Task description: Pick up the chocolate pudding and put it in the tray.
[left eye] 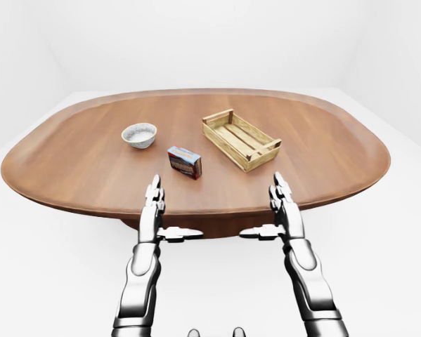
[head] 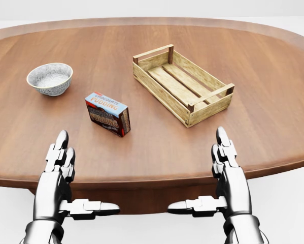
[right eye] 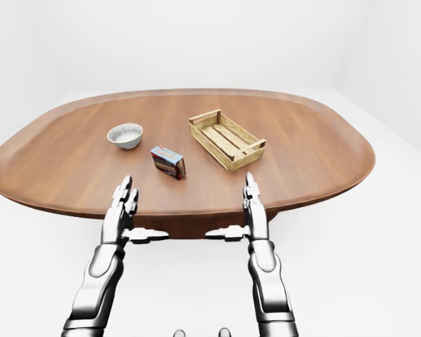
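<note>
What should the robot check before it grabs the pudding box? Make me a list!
1. Pudding box in sight, nothing on top of it: ok. It lies on the table, between the bowl and the tray in the head view.
2. Left hand open and empty: ok.
3. Right hand open and empty: ok.
4. Tray has room: ok, nothing shows inside it.
5. Way to the box clear: ok. Both hands hang at the table's near edge, nothing between them and the box.
6. Box within reach without rolling closer: cannot tell.
</note>
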Robot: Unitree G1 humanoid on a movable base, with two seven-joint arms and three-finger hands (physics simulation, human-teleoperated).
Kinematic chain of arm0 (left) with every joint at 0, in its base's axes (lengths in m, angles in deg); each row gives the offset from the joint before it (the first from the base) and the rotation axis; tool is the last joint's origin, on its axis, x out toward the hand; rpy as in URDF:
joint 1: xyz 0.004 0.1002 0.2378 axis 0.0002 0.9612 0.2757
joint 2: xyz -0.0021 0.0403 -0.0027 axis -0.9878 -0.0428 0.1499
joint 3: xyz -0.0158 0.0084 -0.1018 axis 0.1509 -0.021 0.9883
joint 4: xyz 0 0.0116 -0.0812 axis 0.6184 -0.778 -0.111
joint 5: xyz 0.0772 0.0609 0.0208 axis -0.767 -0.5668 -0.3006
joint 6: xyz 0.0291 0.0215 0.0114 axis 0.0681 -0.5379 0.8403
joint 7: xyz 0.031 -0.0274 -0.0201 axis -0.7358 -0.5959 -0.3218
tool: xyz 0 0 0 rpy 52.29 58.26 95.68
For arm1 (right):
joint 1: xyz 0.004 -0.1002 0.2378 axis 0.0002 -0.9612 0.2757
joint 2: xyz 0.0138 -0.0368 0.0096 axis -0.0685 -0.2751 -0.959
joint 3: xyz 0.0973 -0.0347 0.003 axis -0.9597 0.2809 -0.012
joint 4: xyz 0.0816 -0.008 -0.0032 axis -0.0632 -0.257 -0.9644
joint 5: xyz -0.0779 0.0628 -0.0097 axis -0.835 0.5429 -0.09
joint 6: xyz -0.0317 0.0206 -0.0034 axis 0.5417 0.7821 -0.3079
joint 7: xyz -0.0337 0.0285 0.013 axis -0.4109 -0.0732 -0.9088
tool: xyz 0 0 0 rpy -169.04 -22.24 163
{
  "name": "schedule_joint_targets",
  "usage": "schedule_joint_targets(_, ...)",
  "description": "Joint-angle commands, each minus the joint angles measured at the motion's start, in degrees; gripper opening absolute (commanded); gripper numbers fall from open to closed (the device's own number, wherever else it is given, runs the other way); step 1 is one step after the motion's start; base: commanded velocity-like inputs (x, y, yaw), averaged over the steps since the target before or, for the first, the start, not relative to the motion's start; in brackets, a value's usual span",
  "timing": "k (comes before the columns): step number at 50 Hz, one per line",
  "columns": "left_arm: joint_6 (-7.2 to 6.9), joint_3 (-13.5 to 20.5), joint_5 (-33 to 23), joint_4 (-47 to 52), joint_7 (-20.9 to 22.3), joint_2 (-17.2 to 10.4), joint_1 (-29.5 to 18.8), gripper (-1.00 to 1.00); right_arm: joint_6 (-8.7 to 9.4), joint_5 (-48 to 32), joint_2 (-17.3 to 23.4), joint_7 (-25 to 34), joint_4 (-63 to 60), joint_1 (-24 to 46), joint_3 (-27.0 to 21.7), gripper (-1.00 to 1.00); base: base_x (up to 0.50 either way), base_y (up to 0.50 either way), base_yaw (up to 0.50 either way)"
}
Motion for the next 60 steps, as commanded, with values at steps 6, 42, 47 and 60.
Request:
schedule_joint_targets(6, -0.53, 1.4, 0.8, -0.3, 1.5, -0.7, -0.4, 1.00, -0.07, -0.2, 0.5, 1.6, 0.1, -0.4, -0.7, 1.00, 0.00, 0.00, 0.00)
schedule_joint_targets(42, -0.19, 1.2, 0.7, -0.5, 1.8, -0.7, -0.3, 1.00, -0.11, -1.8, 0.5, 1.2, -0.7, -0.8, -0.4, 1.00, 0.00, 0.03, 0.00)
schedule_joint_targets(47, -0.21, 1.2, 0.7, -0.4, 1.9, -0.7, -0.2, 1.00, -0.24, -1.8, 0.5, 1.3, -0.6, -0.8, -0.4, 1.00, 0.00, 0.17, 0.00)
schedule_joint_targets(60, -0.14, 1.2, 0.6, -0.5, 1.9, -0.7, -0.3, 1.00, -0.52, -1.8, 0.5, 1.4, -0.2, -0.7, -0.5, 1.00, 0.00, 0.17, 0.00)
